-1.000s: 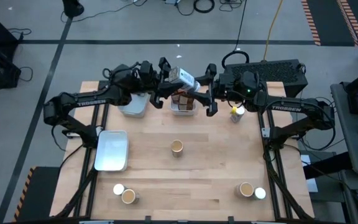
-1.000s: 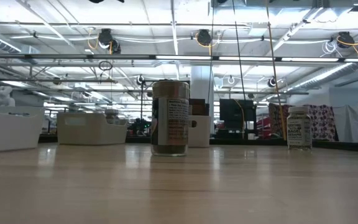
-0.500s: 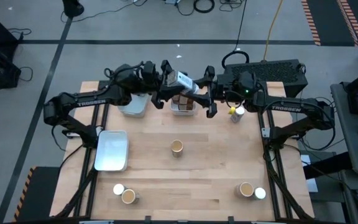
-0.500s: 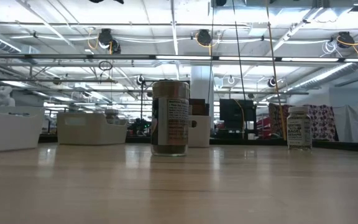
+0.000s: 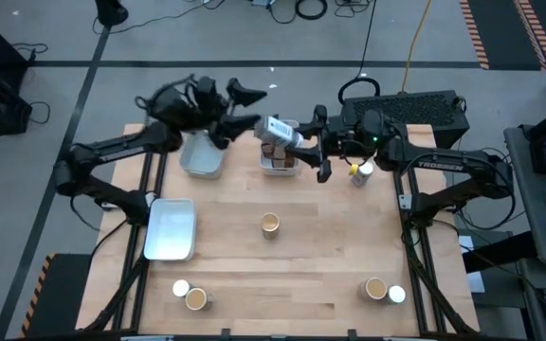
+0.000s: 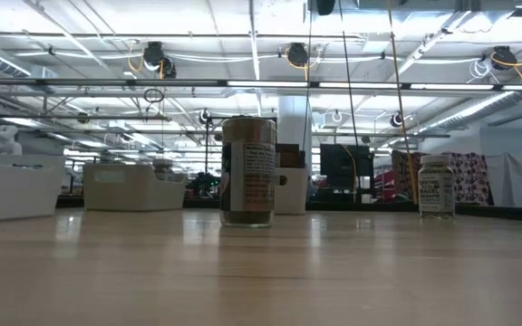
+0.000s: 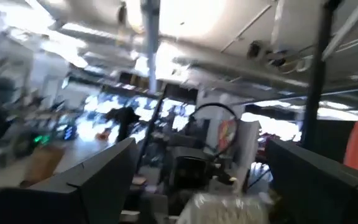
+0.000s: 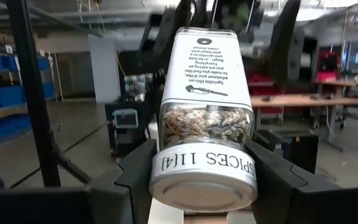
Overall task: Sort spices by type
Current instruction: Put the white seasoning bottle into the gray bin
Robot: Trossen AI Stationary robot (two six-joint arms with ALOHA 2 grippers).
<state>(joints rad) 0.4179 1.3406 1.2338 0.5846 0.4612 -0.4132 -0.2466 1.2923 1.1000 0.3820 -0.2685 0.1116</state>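
Spice jar (image 8: 205,118), rigid, likely glass and smooth: clamped cap-end between the right gripper (image 5: 303,142) fingers; left gripper (image 5: 240,106) spread wide, empty, just beyond it.

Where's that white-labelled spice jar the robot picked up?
The spice jar is in the right tool, held in the air above the small tray at the table's far edge.

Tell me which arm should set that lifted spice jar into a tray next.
The right arm. Its end effector is shut on the white-capped jar, held over the far middle tray. The left end effector is open and empty, off to the side.
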